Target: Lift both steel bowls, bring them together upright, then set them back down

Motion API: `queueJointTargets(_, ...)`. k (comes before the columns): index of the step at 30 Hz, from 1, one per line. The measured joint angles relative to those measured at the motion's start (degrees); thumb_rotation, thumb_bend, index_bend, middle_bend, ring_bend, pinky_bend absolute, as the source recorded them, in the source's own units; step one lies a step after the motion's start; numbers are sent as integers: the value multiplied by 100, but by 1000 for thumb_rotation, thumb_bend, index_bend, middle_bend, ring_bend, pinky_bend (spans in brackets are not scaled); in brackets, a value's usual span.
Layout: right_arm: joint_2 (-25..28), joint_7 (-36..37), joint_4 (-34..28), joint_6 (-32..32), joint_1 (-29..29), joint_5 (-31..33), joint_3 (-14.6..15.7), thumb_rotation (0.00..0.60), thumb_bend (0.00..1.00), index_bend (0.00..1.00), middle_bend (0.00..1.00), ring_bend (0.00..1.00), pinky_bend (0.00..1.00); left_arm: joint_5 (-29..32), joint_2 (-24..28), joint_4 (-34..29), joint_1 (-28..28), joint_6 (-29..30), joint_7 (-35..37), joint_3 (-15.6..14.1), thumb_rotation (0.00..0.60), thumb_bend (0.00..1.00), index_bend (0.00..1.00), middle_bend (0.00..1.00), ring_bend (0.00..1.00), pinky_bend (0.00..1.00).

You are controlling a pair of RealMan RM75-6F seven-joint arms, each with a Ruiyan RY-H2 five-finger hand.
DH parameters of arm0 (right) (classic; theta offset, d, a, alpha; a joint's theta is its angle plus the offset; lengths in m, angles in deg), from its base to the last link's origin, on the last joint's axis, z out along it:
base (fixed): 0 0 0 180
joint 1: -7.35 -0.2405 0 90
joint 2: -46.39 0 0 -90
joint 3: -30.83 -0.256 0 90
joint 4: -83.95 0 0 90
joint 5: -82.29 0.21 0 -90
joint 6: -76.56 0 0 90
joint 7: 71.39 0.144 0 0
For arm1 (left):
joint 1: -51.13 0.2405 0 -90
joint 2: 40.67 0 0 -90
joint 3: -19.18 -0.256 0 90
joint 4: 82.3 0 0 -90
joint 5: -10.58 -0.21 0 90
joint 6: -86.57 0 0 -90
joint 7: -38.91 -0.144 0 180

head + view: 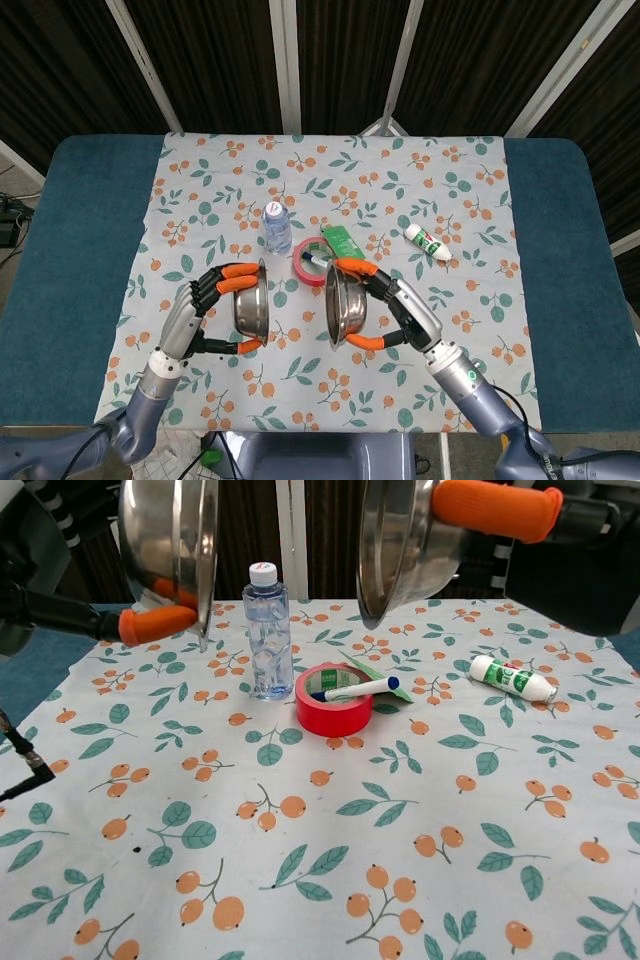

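Observation:
Two steel bowls are held in the air, each tipped on its side, open rims facing one another with a gap between them. My left hand [205,308] grips the left bowl [250,312] by its rim, orange fingertips above and thumb below. My right hand [398,312] grips the right bowl [345,308] the same way. The chest view shows the left bowl [170,535] at the top left and the right bowl [405,540] at the top right, both well above the floral cloth [320,810]. Only parts of my left hand [150,623] and right hand [495,508] appear there.
Behind the bowls stand a small water bottle [277,228], a red tape roll [310,262] with a white pen across it, a green packet [342,243] and a white tube [427,243] to the right. The cloth [460,200] lies on a blue table.

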Motion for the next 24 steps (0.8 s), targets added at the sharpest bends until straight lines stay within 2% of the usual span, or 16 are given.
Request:
queueJointTargets(11, -311, -428, -105, -101, -133, 126, -18, 600, 230, 540, 287, 411, 450, -100, -410, 127, -78, 128, 71, -30, 600, 0, 341, 284, 254, 388)
queueJointTargets(24, -796, -1071, -273, -354, -297, 124, 190, 600, 230, 541, 287, 411, 450, -351, -894, 252, -182, 271, -167, -120, 600, 0, 341, 287, 254, 388)
